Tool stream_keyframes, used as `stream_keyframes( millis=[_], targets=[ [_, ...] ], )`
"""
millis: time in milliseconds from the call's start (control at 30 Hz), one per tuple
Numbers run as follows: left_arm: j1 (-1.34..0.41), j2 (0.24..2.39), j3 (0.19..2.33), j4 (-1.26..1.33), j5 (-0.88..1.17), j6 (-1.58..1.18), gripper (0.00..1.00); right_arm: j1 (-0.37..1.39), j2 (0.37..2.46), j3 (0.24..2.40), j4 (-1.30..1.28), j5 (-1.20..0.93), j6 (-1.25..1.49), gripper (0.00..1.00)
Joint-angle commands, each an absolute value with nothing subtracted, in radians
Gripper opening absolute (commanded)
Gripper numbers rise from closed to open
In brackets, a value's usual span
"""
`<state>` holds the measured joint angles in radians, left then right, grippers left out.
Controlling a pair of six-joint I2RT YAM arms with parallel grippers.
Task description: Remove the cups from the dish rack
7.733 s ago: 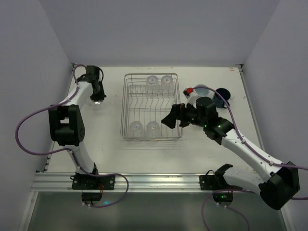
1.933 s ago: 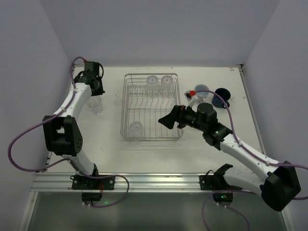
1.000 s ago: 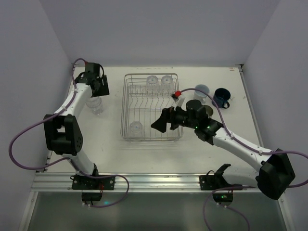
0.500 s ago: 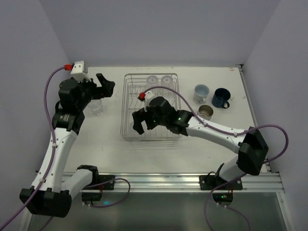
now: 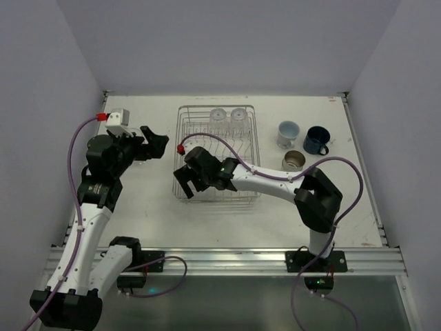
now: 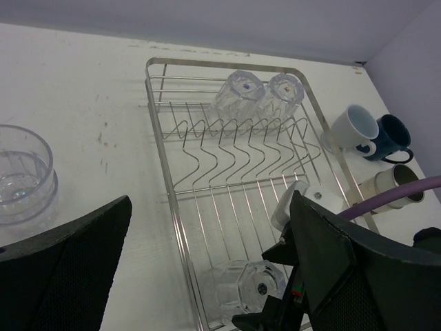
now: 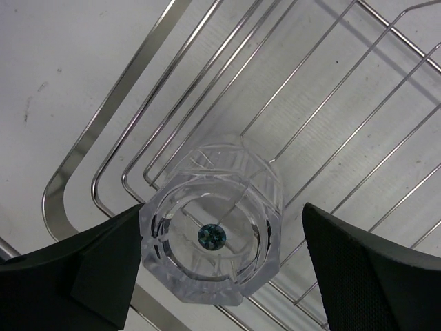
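Straddling the clear ribbed glass tumbler (image 7: pixel 210 224) in the silver wire dish rack (image 5: pixel 224 148), near-left corner, the right tool (image 5: pixel 186 182) is held released for gripping; left tool (image 5: pixel 157 138) likewise released.

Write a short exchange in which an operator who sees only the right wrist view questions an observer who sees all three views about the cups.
Operator: I see one clear tumbler between the open fingers of my right hand. Are others in the dish rack?
Observer: Yes, two more clear tumblers stand side by side at its far end.
Operator: Which cups are already out?
Observer: A pale blue cup, a dark blue mug and a beige cup sit on the table, right of the rack.
Operator: And the left hand?
Observer: Open and empty, left of the rack.
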<state>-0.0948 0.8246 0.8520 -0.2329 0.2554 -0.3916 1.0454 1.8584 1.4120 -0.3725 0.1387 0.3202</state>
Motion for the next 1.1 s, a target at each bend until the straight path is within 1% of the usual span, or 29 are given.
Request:
stream_keyframes(
  millis=[0, 67, 133, 167, 200, 233, 333, 400, 467, 567, 600, 633, 700, 733, 800, 900, 1000, 1067],
  targets=[
    [-0.097, 0.818, 0.839, -0.178, 0.311, -0.422, 1.00, 1.046, 1.878, 1.473, -0.379, 0.192, 0.314, 0.93],
    [-0.097, 0.821, 0.833, -0.175, 0.331, -0.428, 1.00, 1.046, 1.893, 1.479, -0.368, 0.201, 0.316, 0.90],
    [-0.097, 0.821, 0.830, -0.175, 0.348, -0.434, 1.00, 1.046, 1.905, 1.486, -0.361, 0.204, 0.318, 0.76],
    [-0.097, 0.819, 0.830, -0.172, 0.353, -0.436, 1.00, 1.046, 1.904, 1.489, -0.360, 0.206, 0.322, 0.67],
    [-0.097, 0.819, 0.830, -0.172, 0.359, -0.442, 1.00, 1.046, 1.899, 1.488, -0.359, 0.212, 0.328, 0.45],
    [-0.098, 0.818, 0.830, -0.170, 0.374, -0.446, 1.00, 1.046, 1.867, 1.464, -0.335, 0.216, 0.334, 0.38],
    [-0.097, 0.827, 0.839, -0.169, 0.411, -0.463, 0.98, 1.045, 1.784, 1.413, -0.261, 0.264, 0.348, 0.25],
    [-0.098, 0.839, 0.850, -0.158, 0.478, -0.477, 0.97, 1.037, 1.683, 1.361, -0.226, 0.300, 0.360, 0.22],
    [-0.097, 0.868, 0.862, -0.150, 0.559, -0.495, 0.96, 1.009, 1.565, 1.298, -0.161, 0.302, 0.405, 0.17],
    [-0.097, 0.896, 0.864, -0.132, 0.633, -0.518, 0.92, 0.934, 1.438, 1.155, -0.011, 0.181, 0.509, 0.16],
    [-0.098, 0.905, 0.861, -0.120, 0.656, -0.540, 0.89, 0.873, 1.357, 1.114, 0.039, 0.126, 0.547, 0.16],
    [-0.098, 0.908, 0.859, -0.097, 0.708, -0.554, 0.88, 0.838, 1.320, 1.021, 0.151, -0.009, 0.586, 0.15],
    [-0.107, 0.926, 0.859, -0.066, 0.765, -0.592, 0.85, 0.748, 1.232, 0.938, 0.269, -0.142, 0.708, 0.15],
    [-0.115, 0.936, 0.858, -0.034, 0.820, -0.606, 0.85, 0.723, 1.215, 0.892, 0.337, -0.231, 0.742, 0.14],
    [-0.164, 0.968, 0.861, -0.018, 0.857, -0.635, 0.83, 0.678, 1.191, 0.864, 0.392, -0.308, 0.816, 0.13],
    [-0.265, 1.006, 0.858, 0.041, 0.882, -0.666, 0.81, 0.651, 1.177, 0.828, 0.486, -0.385, 0.896, 0.12],
    [-0.319, 1.028, 0.842, 0.086, 0.884, -0.698, 0.79, 0.628, 1.178, 0.807, 0.583, -0.454, 0.974, 0.12],
    [-0.324, 1.029, 0.818, 0.138, 0.891, -0.724, 0.78, 0.621, 1.189, 0.804, 0.623, -0.479, 1.005, 0.13]
  ],
)
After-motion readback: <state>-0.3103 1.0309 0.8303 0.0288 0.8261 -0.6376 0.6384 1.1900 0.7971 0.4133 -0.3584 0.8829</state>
